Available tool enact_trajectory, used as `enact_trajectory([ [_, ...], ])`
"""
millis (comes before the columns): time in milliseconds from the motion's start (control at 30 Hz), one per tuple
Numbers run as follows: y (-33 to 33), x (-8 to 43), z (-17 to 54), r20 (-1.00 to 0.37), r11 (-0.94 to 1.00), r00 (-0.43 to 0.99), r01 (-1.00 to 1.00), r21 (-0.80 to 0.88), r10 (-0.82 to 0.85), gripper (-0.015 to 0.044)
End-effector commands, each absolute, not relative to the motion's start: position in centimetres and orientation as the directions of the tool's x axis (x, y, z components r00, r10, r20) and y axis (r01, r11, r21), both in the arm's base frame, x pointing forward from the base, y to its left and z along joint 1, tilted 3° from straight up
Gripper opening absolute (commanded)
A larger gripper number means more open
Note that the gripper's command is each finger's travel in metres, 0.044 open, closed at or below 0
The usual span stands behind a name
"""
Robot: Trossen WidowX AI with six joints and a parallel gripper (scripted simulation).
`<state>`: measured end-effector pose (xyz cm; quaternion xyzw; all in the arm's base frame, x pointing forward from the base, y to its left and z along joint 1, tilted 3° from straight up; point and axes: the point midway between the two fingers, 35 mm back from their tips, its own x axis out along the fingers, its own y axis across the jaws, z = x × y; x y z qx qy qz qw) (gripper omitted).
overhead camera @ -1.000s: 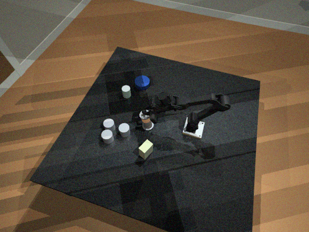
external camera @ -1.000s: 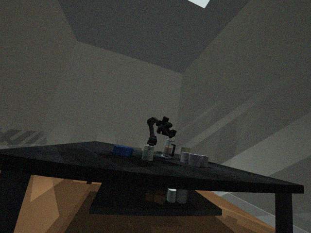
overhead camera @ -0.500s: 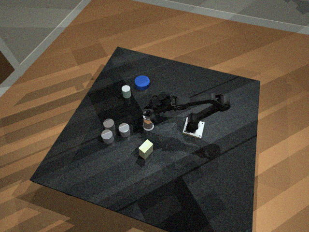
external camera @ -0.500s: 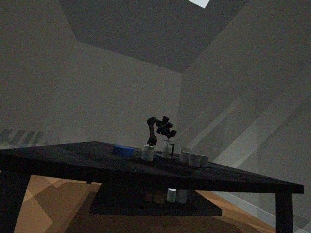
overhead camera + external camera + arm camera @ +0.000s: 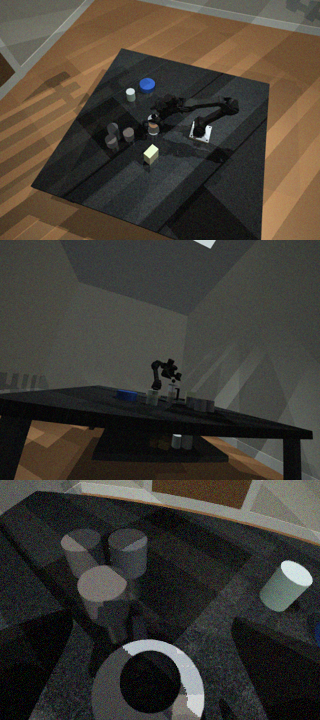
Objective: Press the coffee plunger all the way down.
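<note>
The coffee press (image 5: 153, 129) (image 5: 170, 392) stands upright on the dark table, a clear cylinder with a brown band and a dark side handle (image 5: 177, 393). Its round black plunger knob (image 5: 154, 116) (image 5: 173, 381) (image 5: 150, 681) sits close above the pale lid (image 5: 192, 677). My gripper (image 5: 154, 621) is open, its two dark fingers wide apart on the left and right of the wrist view, with the knob low between them and touching neither in that view. In the top and exterior views the dark hand is just above the press; the fingers are hard to make out there.
Three grey cylinders (image 5: 128, 134) (image 5: 200, 404) (image 5: 102, 585) stand beyond the press. A pale green cylinder (image 5: 130, 94) (image 5: 151, 397) (image 5: 286, 586) and a blue disc (image 5: 147, 85) (image 5: 126, 395) stand to one side. A pale yellow block (image 5: 151, 154) is on the other side.
</note>
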<state>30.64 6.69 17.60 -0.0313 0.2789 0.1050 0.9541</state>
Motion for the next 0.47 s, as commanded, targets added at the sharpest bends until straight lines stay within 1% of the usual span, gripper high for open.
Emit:
enact_trajectory([
  [0, 6.6, 30.0, 21.5, -0.518, 0.976, 0.835, -0.216, 0.002, 0.186, 0.0440],
  [100, 6.3, 28.7, 24.4, -0.523, 0.976, 0.832, -0.217, 0.002, 0.186, 0.0440],
  [433, 6.3, 28.7, 24.1, -0.524, 0.976, 0.832, -0.217, 0.002, 0.186, 0.0440],
])
